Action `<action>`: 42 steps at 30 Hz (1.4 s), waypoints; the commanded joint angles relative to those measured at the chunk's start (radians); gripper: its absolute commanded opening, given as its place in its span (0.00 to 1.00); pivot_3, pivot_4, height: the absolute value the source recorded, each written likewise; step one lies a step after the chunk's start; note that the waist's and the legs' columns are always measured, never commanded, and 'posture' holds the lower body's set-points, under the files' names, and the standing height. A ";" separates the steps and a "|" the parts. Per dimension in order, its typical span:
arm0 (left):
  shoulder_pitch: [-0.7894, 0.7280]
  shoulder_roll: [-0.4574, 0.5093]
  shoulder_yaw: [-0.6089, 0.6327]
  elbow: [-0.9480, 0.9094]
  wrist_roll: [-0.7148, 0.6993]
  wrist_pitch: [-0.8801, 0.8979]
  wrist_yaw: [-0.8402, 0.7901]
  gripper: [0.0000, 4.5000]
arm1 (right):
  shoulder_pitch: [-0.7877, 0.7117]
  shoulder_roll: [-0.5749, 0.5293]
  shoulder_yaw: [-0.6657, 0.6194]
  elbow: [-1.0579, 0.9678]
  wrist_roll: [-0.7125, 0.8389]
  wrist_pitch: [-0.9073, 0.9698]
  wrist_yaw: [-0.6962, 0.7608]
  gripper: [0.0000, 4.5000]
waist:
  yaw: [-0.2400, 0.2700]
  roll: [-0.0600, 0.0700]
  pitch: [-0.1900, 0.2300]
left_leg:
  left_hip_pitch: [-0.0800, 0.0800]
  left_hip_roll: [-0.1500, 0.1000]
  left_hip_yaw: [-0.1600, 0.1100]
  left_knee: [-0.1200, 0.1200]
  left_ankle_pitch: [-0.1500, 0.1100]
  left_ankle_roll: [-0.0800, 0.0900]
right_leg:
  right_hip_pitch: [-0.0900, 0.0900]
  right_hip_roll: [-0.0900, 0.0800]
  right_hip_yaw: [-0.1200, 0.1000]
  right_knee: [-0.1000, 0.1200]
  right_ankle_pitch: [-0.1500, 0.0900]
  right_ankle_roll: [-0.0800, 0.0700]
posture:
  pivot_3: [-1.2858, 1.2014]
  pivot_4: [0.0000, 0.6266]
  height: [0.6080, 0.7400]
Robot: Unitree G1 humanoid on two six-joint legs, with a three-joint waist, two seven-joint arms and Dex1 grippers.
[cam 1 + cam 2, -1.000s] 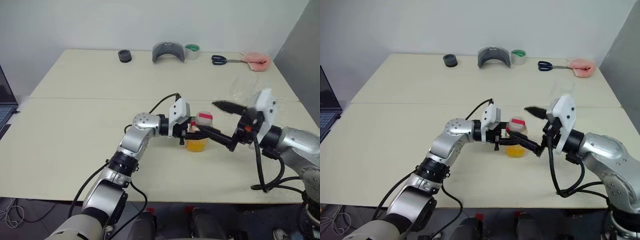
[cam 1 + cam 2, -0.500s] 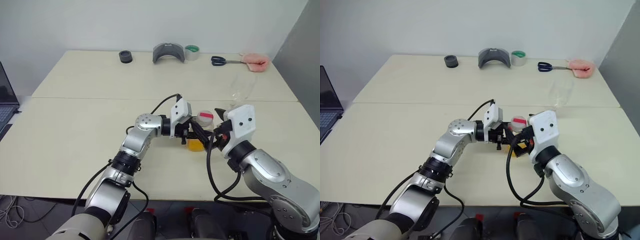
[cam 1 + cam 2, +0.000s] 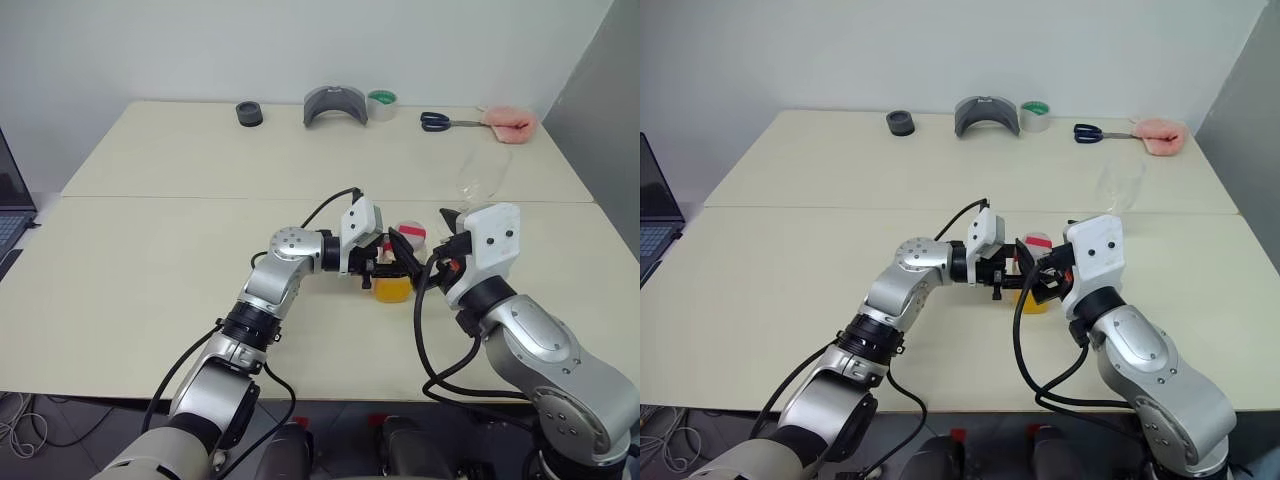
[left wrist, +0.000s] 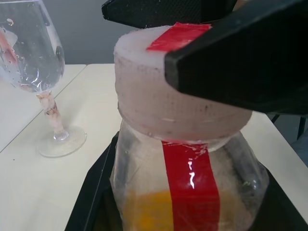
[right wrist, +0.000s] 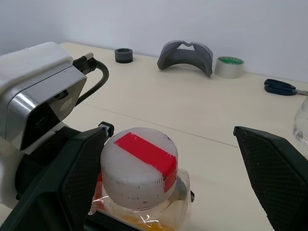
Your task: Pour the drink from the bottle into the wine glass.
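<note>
A small clear bottle (image 3: 394, 276) with a white cap and a red strip stands near the middle of the table, orange drink (image 4: 144, 211) in its lower part. My left gripper (image 3: 388, 272) is shut on the bottle's body from the left. My right gripper (image 5: 171, 134) is open, one black finger (image 5: 72, 178) on each side of the cap, apart from it. The wine glass (image 3: 483, 175) stands upright behind and to the right, seemingly without drink in it, and it is also in the left wrist view (image 4: 33, 53).
Along the table's far edge lie a black roll (image 3: 250, 112), a grey curved piece (image 3: 336, 104), a green tape roll (image 3: 382, 103), scissors (image 3: 445, 121) and a pink object (image 3: 510, 122). A laptop (image 3: 10, 200) sits at the far left.
My right arm has swung in from the right and turned, bringing its open gripper around the bottle's cap. The left gripper and the bottle have stayed in place.
</note>
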 commanded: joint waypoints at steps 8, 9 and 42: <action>-0.035 0.006 0.015 -0.045 -0.007 -0.018 -0.006 0.40 | -0.006 0.005 0.006 0.009 -0.010 -0.032 0.104 0.92 | 0.000 0.000 0.000 | 0.000 0.000 0.000 0.000 0.000 0.000 | 0.000 0.000 0.000 0.000 0.000 0.000 | 0.52 0.24 1.00; -0.035 0.008 0.015 -0.045 -0.007 -0.018 -0.006 0.40 | -0.009 0.000 0.006 0.014 -0.016 -0.039 0.117 0.92 | 0.000 0.000 0.000 | 0.000 0.000 0.000 0.000 0.000 0.000 | 0.000 0.000 0.000 0.000 0.000 0.000 | 0.52 0.24 1.00; -0.027 0.012 0.014 -0.058 -0.009 -0.011 0.000 0.40 | 0.045 0.064 0.085 0.039 -0.186 -0.166 0.173 0.42 | 0.000 0.000 0.000 | 0.001 0.000 0.000 0.001 0.000 0.000 | 0.000 0.000 0.000 0.002 0.000 0.000 | 0.52 0.24 1.00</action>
